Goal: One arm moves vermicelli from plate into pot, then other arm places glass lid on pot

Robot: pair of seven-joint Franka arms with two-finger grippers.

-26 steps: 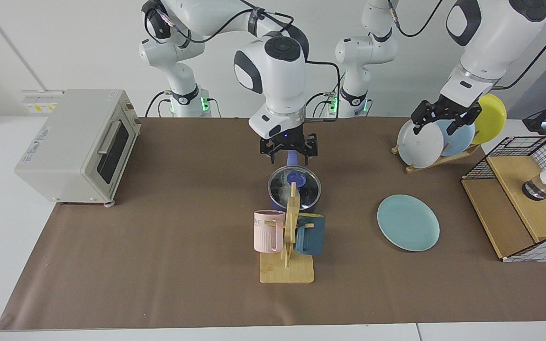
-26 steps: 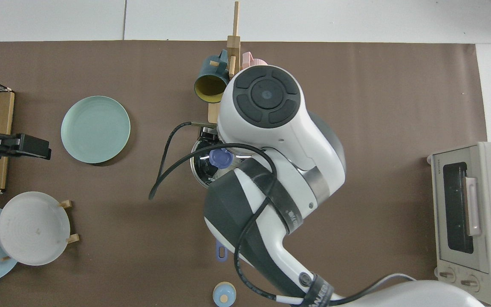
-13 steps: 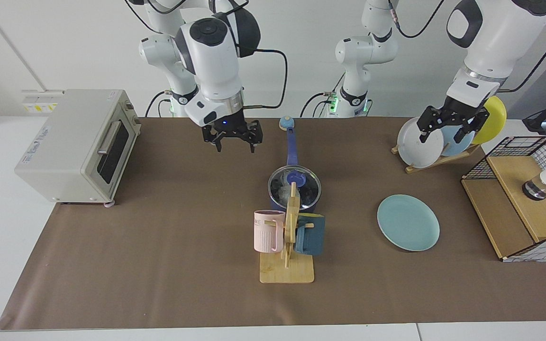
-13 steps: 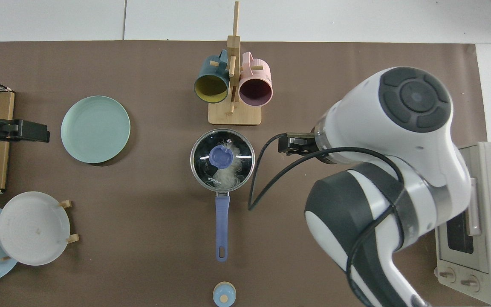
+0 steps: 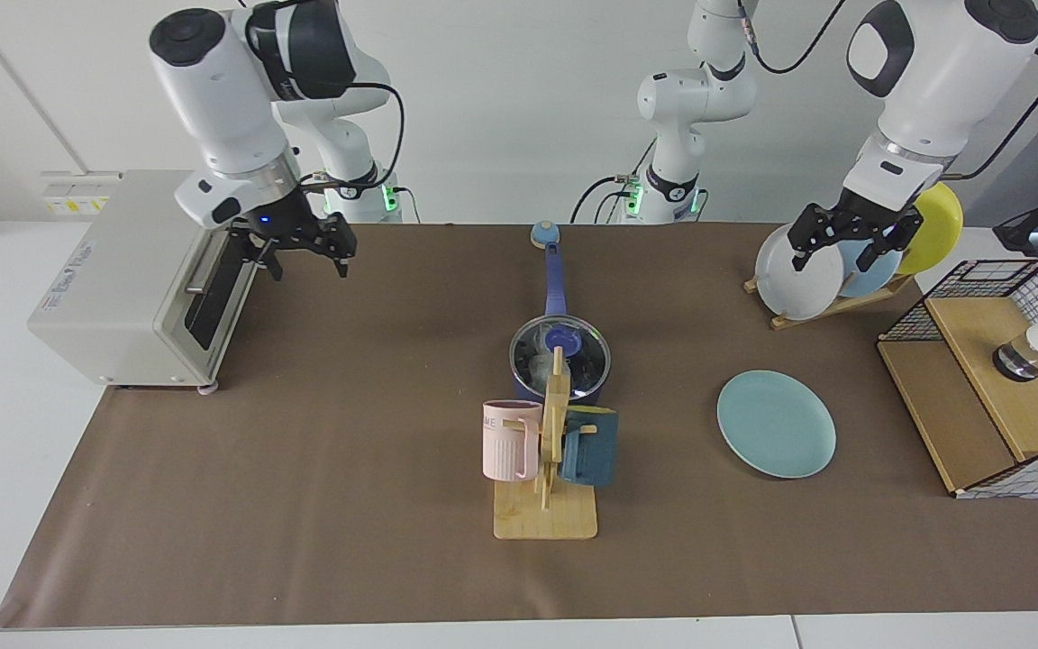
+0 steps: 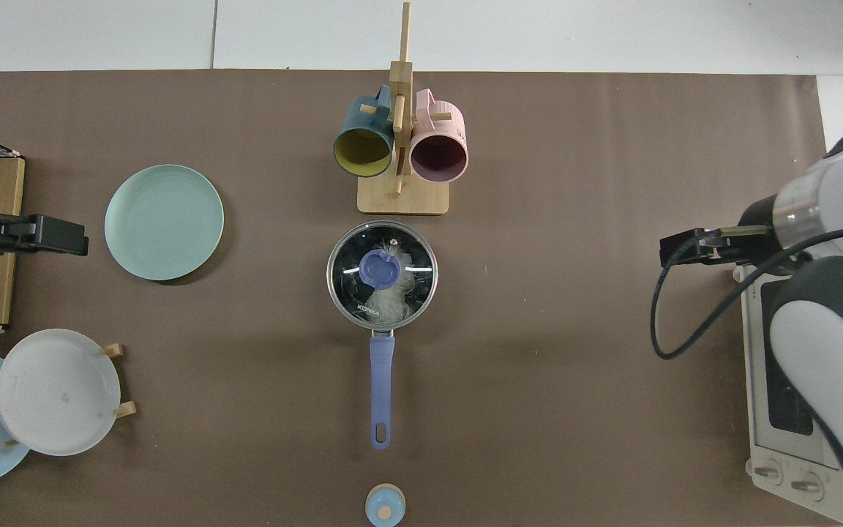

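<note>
Facing view: I read both steps of the task as done. The glass lid (image 5: 560,347) sits on the pot (image 5: 559,359) at mid-desk, and the teal plate (image 5: 776,424) lies bare, well apart toward the left arm's side. The right end effector (image 5: 301,251) hangs in front of the toaster oven (image 5: 141,275) with its fingers spread wide and nothing between them; the left end effector (image 5: 851,239) hovers at the plate rack (image 5: 830,302), also spread and carrying nothing. From here the mug stand (image 5: 548,451) covers the near side of the pot, so I can make out only a pale smear under the glass. Top view: the vermicelli (image 6: 390,289) shows as a white tangle beneath the glass lid (image 6: 382,272), whose metal rim appears to rest evenly round the pot (image 6: 382,351); the plate (image 6: 164,222) holds nothing. The right end effector (image 6: 674,249) sits at the oven's edge, the left end effector (image 6: 63,236) at the frame's border; each is seen edge-on, so their spread cannot be judged from this view. Nothing seems left but parking the arms.
</note>
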